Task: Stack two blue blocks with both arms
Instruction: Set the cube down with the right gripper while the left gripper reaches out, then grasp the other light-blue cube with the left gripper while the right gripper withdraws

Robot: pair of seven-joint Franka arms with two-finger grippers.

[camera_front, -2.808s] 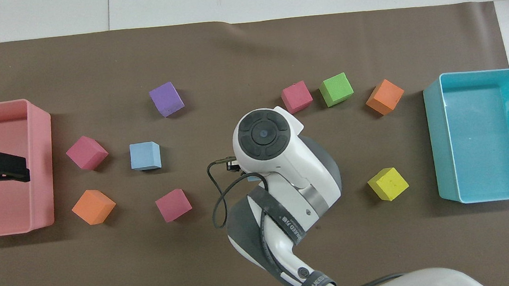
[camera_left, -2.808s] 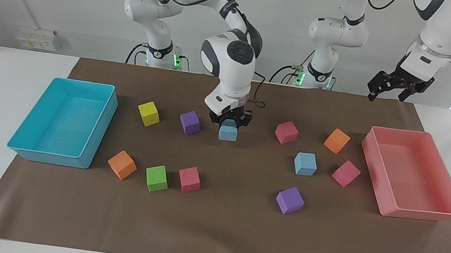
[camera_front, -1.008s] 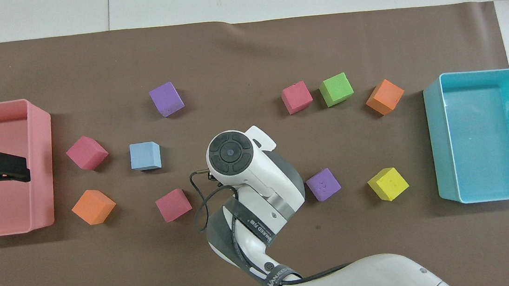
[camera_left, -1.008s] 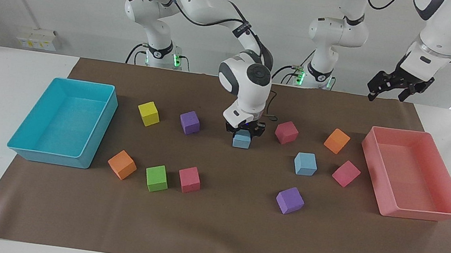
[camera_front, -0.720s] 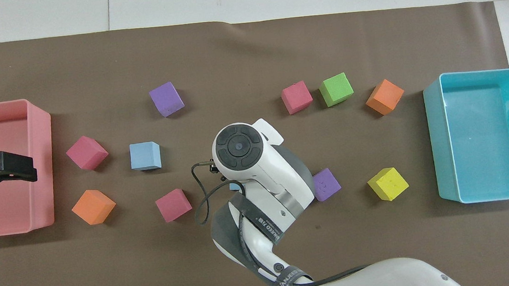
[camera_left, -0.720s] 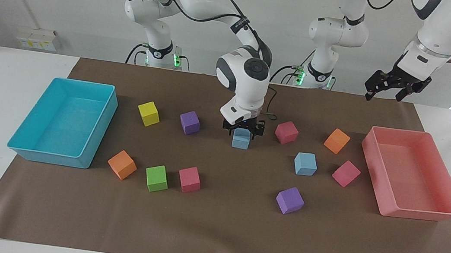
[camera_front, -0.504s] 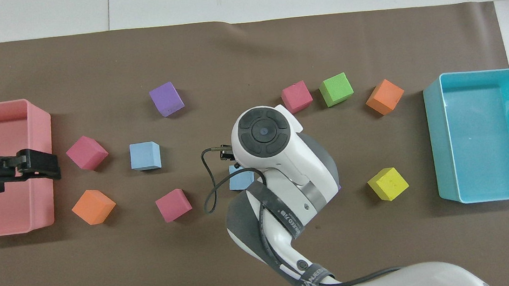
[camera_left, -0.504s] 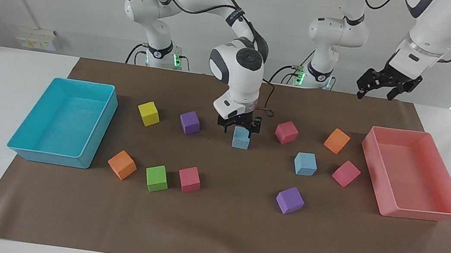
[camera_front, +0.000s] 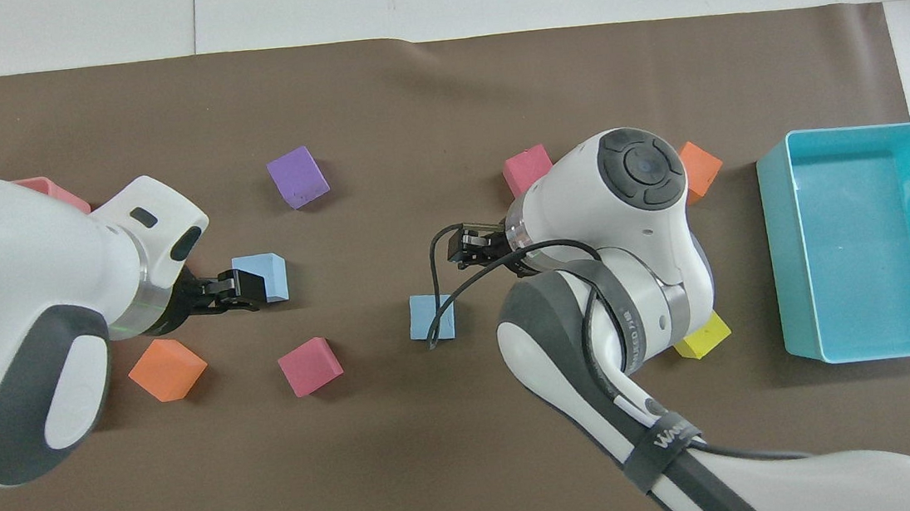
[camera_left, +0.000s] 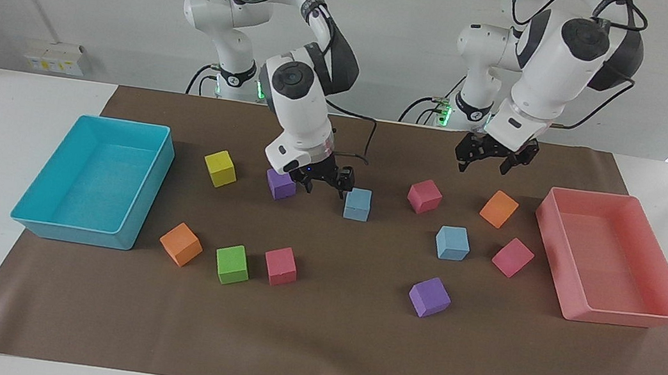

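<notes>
One blue block rests on the brown mat mid-table; it also shows in the overhead view. The second blue block lies on the mat toward the left arm's end and farther from the robots. My right gripper is open and empty, held low over the mat between a purple cube and the first blue block. My left gripper is open and empty, raised over the mat, above and beside the second blue block.
A turquoise tray stands at the right arm's end, a pink tray at the left arm's end. Yellow, orange, pink, green and purple cubes lie scattered on the mat.
My right gripper set the blue block down mid-table, opened and drew back toward the purple cube. My left arm swung in from over the pink tray toward the second blue block.
</notes>
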